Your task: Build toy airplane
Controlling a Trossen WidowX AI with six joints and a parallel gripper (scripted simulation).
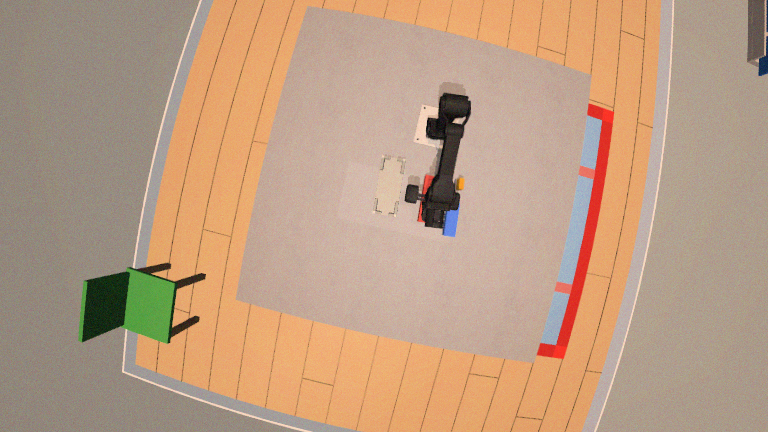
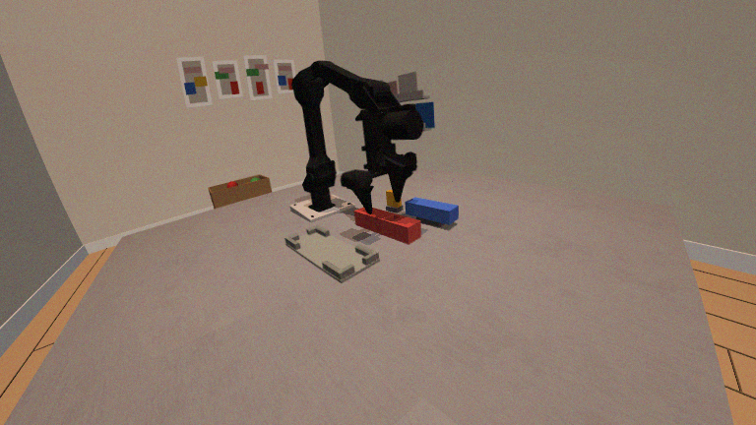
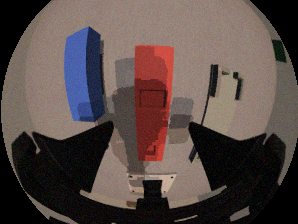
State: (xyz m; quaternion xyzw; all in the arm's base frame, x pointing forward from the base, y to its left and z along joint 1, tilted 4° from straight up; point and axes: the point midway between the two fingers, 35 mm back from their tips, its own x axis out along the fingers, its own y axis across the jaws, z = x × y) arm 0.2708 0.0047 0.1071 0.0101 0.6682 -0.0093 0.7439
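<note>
Green chair (image 1: 151, 305) w/ dark legs is standing on the wood floor (image 1: 343, 370) (image 2: 739, 317). Pics (image 2: 194, 82) are hanging on the tan wall (image 2: 132, 132); brown box (image 2: 240, 192) w/ red & green bits is sitting nr it. Light is looking dim.

A green chair with dark legs (image 1: 150, 305) stood beyond the table; framed colourful pictures (image 2: 194, 82) hung above a brown wooden box (image 2: 240, 192).
</note>
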